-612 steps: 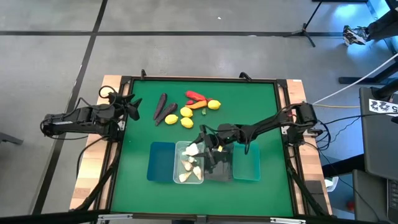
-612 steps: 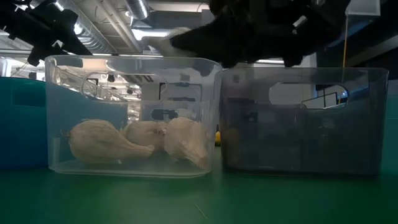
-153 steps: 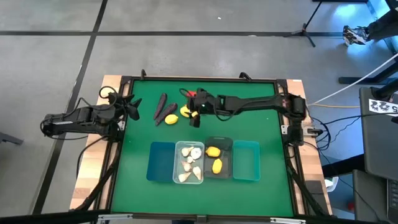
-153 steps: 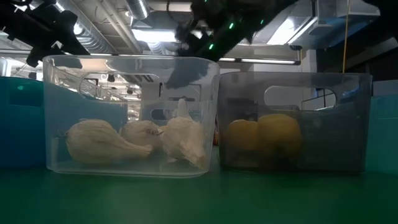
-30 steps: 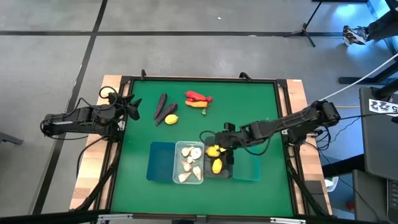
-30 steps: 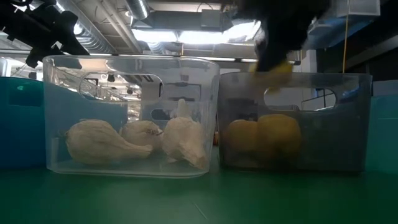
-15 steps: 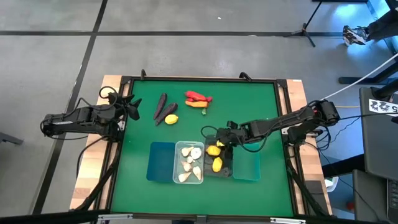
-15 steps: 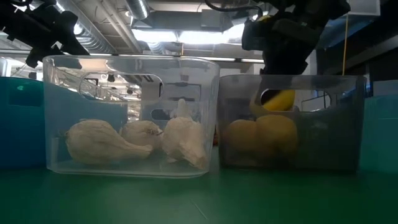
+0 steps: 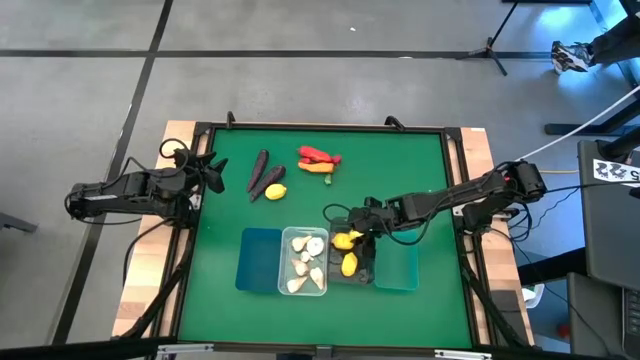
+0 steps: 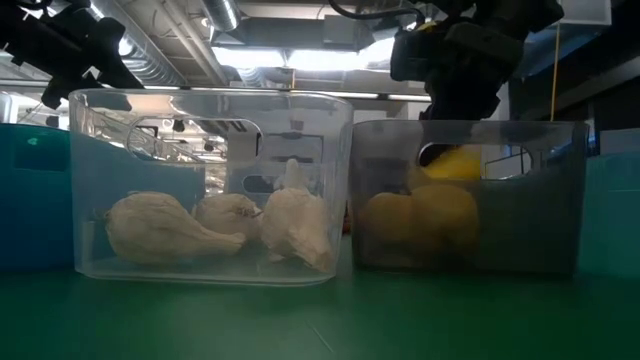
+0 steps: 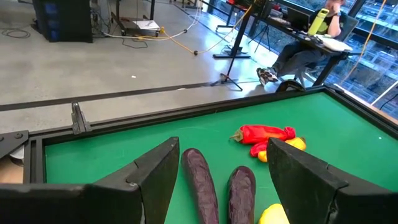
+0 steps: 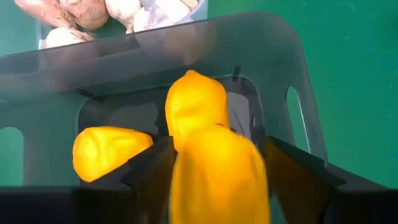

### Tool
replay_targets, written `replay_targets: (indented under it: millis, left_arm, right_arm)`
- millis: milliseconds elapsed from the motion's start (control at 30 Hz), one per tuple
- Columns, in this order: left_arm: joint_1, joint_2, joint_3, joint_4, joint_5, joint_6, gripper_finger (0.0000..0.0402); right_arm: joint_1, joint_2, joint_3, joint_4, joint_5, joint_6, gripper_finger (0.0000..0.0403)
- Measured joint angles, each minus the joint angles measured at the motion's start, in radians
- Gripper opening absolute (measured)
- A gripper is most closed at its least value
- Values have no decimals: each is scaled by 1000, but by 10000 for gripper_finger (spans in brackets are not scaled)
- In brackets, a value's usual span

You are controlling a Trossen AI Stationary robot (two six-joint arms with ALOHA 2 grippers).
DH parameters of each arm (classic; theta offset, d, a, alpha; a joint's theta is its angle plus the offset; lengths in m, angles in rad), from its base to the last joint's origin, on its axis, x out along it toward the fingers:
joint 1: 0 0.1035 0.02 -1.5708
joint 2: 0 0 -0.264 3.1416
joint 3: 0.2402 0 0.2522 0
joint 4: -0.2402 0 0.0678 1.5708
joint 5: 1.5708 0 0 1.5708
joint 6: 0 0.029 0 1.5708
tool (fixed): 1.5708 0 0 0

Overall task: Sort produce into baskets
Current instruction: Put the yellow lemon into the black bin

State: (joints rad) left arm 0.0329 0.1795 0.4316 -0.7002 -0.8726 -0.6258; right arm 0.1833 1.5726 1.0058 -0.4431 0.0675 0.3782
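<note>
My right gripper (image 9: 349, 238) reaches down into the dark grey basket (image 9: 367, 276), shut on a yellow lemon (image 12: 217, 180). Two more lemons (image 12: 109, 149) lie on that basket's floor below it. In the low view the held lemon (image 10: 455, 165) sits just above them inside the grey wall (image 10: 540, 220). The clear basket (image 9: 285, 285) beside it holds garlic bulbs (image 9: 305, 265). My left gripper (image 9: 213, 172) waits open at the table's left edge, and the purple pieces (image 11: 199, 183) lie ahead of it. My right gripper has the lemon pinched between its two fingers, which lie against the lemon's two sides (image 12: 181, 177). The fingers slant steeply down into the dark grey basket from above. The lemon sits high inside the basket; whether it rests on the two lemons beneath, I cannot tell.
A blue basket (image 9: 258, 260) stands left of the clear one and a teal basket (image 9: 398, 262) right of the grey one. On the far green mat lie two purple pieces (image 9: 266, 173), one lemon (image 9: 276, 192) and red and orange pieces (image 9: 318, 160).
My right gripper has gone down with the lemon, from above the dark grey basket's rim to inside it. The lemon now shows behind the basket's wall, lying more level than half a second ago.
</note>
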Motion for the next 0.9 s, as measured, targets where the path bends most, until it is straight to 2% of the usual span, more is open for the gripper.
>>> replay_targets:
  millis: [100,267,600,800,900]
  left_arm:
    - [0,0,0,0,0,0,237]
    - [0,0,0,0,0,0,237]
    - [0,0,0,0,0,0,237]
    - [0,0,0,0,0,0,237]
    - [0,0,0,0,0,0,237]
  right_arm:
    - [0,0,0,0,0,0,254]
    - [0,0,0,0,-6,-2,250]
    - [0,0,42,-29,-147,-60,237]
    - [-1,0,166,-38,-137,-160,237]
    - [0,0,228,-19,-40,-268,237]
